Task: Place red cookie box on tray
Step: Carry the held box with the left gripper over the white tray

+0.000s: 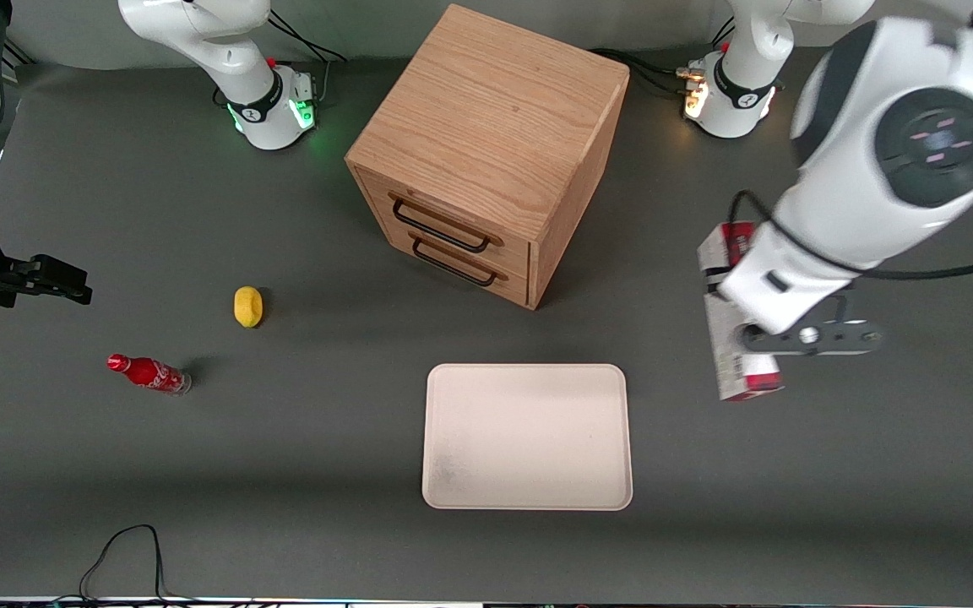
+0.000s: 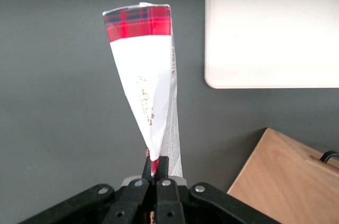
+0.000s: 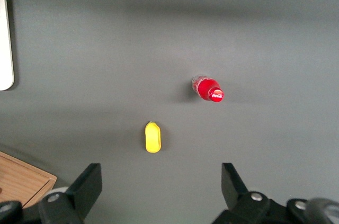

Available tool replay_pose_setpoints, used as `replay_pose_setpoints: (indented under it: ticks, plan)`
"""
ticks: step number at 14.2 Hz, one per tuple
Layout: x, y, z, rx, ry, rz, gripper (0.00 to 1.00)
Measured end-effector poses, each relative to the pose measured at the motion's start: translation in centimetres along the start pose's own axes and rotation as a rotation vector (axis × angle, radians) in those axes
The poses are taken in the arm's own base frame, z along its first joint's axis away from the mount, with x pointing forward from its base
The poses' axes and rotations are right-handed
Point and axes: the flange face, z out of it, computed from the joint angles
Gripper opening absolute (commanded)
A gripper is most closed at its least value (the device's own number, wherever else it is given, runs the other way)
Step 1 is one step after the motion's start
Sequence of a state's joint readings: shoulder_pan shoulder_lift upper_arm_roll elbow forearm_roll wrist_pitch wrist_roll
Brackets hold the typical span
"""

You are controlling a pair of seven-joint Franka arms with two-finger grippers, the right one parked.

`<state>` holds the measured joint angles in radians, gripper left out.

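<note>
My left gripper [image 1: 748,338] hangs above the table toward the working arm's end, beside the tray. It is shut on the red cookie box [image 1: 736,355], a thin red and white carton held edge-on; part of it is hidden by the arm. In the left wrist view the box [image 2: 145,75] hangs from the shut gripper [image 2: 157,167], its red tartan end farthest from the fingers. The pale cream-pink tray [image 1: 527,436] lies flat on the table in front of the drawer cabinet, nearer the front camera. It also shows in the left wrist view [image 2: 275,28], apart from the box.
A wooden two-drawer cabinet [image 1: 486,152] stands at the table's middle, farther from the front camera than the tray. A yellow lemon [image 1: 247,306] and a small red cola bottle [image 1: 149,373] lie toward the parked arm's end. A black cable [image 1: 123,557] loops at the near edge.
</note>
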<state>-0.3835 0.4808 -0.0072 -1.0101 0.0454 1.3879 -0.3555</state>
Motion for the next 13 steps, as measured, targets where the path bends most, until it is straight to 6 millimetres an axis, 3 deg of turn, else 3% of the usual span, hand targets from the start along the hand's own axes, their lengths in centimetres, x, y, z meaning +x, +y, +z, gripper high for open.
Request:
replay_pose_setpoints:
  ticks: [4,7,9,13]
  plan:
    - [1.0,5.8,1.7,-0.04,0.042,0.026,0.0]
    - [1.9,6.5,3.0,-0.058,0.046,0.026,0.0]
    - [3.8,7.1,6.4,-0.064,0.046,0.02,0.0]
    - [7.6,8.5,16.4,-0.088,0.049,0.005,0.0]
